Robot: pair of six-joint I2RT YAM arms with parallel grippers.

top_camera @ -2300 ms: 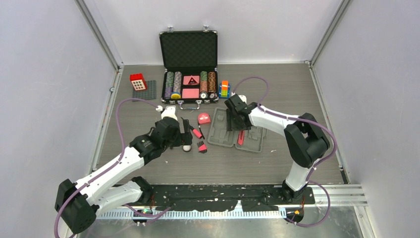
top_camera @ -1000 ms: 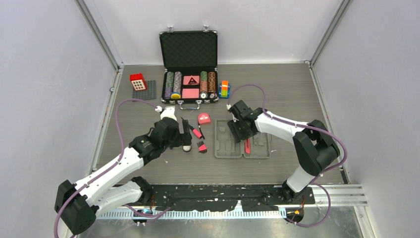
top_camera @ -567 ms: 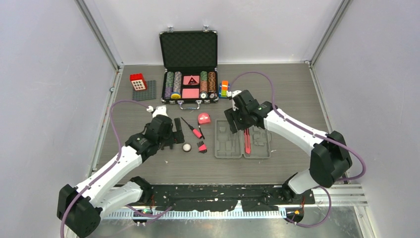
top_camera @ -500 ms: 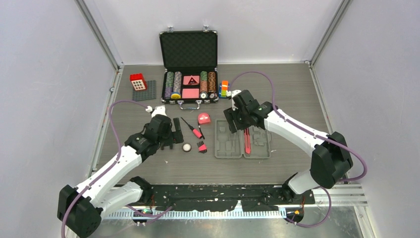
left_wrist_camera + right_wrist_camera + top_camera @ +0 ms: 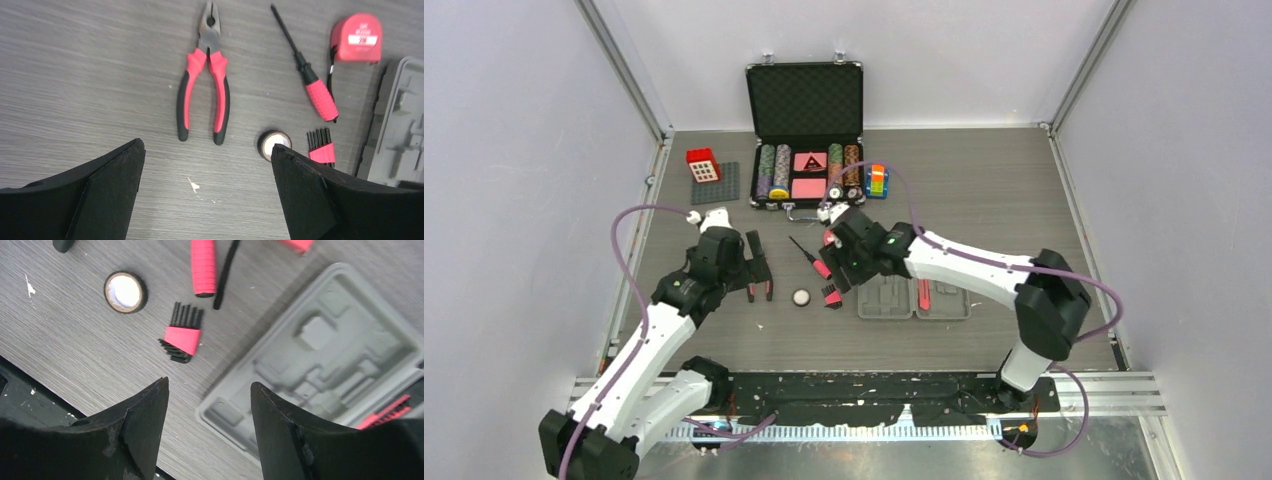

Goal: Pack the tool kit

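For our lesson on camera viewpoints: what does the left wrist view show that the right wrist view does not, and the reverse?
Only the left wrist view shows the pliers and tape measure whole. Only the right wrist view shows a full half of the case and a red tool in it. Both show the tape roll, the bit set and the screwdriver handle.

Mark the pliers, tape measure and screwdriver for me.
pliers [image 5: 220, 97]: left wrist view, on one handle.
tape measure [image 5: 356, 37]: left wrist view, on the red casing.
screwdriver [image 5: 320, 97]: left wrist view, on the red grip.
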